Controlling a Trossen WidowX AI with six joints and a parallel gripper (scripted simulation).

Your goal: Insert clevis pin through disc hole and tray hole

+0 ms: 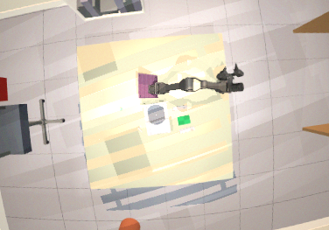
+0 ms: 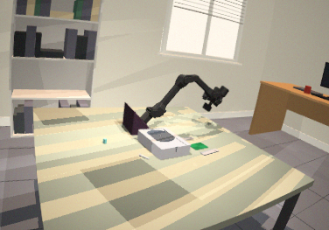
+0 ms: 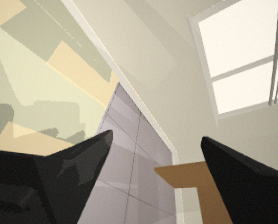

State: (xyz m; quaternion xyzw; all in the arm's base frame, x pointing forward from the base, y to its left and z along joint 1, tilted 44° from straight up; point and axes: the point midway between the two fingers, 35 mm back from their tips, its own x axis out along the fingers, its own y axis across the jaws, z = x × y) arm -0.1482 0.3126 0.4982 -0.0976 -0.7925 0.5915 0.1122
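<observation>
Going across the exterior view from the left, first there's a tiny teal piece on the pale striped wooden table, no obvious job in this. Next, a dark purple upright panel by the arm's foot, purpose unclear to me.

Then a small, slim, pale rod-like piece lies flat on the table beside the tray. I'd guess that's the steel clevis pin, lying there because it hasn't been put in yet, but it's too small to make out a head. Right by it is the white-grey rimmed steel tray, with the wide grey aluminium disc lying inside the rim. The rim probably keeps the disc from wandering, though I can't tell whether its hole lines up with the tray's.

Past the tray, a flat green rectangle and a pale thin strip, likely just bystanders.

Far right, the black parallel-jaw gripper hangs well apart from everything, fingers spread wide with nothing between them. Makes sense: it'll need that opening to straddle the pin.
</observation>
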